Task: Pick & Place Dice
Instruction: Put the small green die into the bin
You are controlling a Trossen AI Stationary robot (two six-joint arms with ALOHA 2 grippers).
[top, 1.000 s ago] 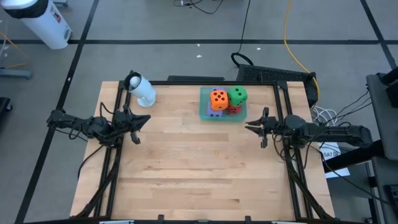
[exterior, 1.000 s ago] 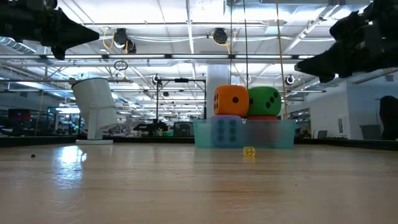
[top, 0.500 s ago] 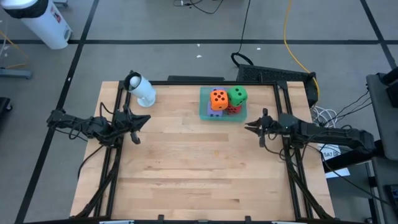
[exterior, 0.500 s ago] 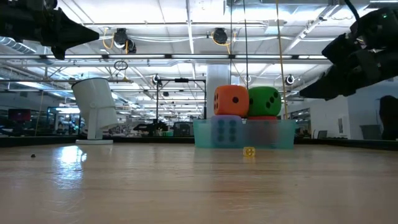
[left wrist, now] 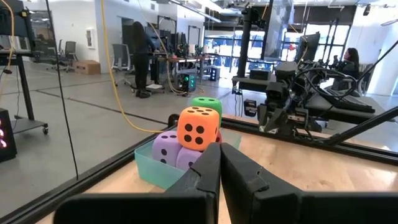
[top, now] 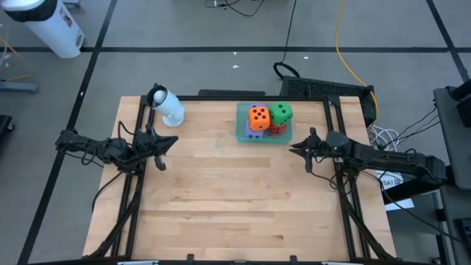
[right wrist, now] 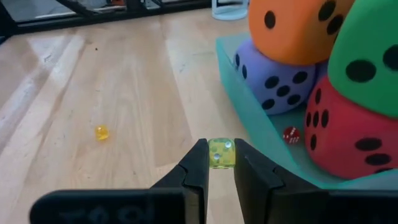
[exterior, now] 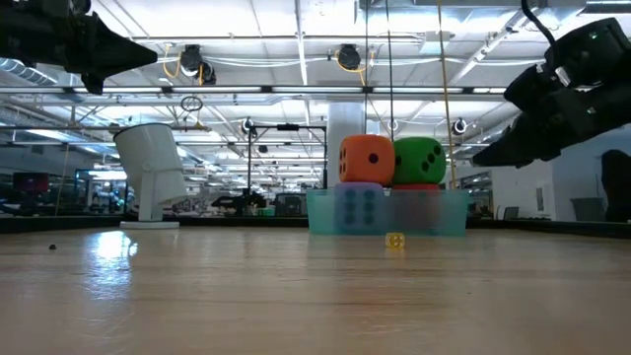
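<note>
The teal tray (top: pixel 241 131) stands at the table's far middle. In it the orange die (top: pixel 258 116) rests on two purple-blue dice (left wrist: pixel 166 148), and the green die (top: pixel 281 112) rests on the red die (right wrist: pixel 348 134). My right gripper (top: pixel 300 152) hovers over the table just right of the tray, above table height in the low view (exterior: pixel 483 153), fingers a narrow gap apart (right wrist: pixel 219 147). A small yellow die (exterior: pixel 394 241) is held in that gap (right wrist: pixel 221 155). My left gripper (left wrist: pixel 219 152) waits shut at the table's left (top: pixel 163 151).
A white cylinder-shaped device (top: pixel 168 105) stands at the far left corner. A tiny yellow bead (right wrist: pixel 101 132) lies on the wood, and a tiny red die (right wrist: pixel 290 134) shows at the tray's wall. Black rails (top: pixel 344 206) line both table sides. People stand in the room beyond.
My right gripper has come down and tipped its fingers lower, edging a little toward the tray with the small yellow die. The dice and tray have kept their places.
</note>
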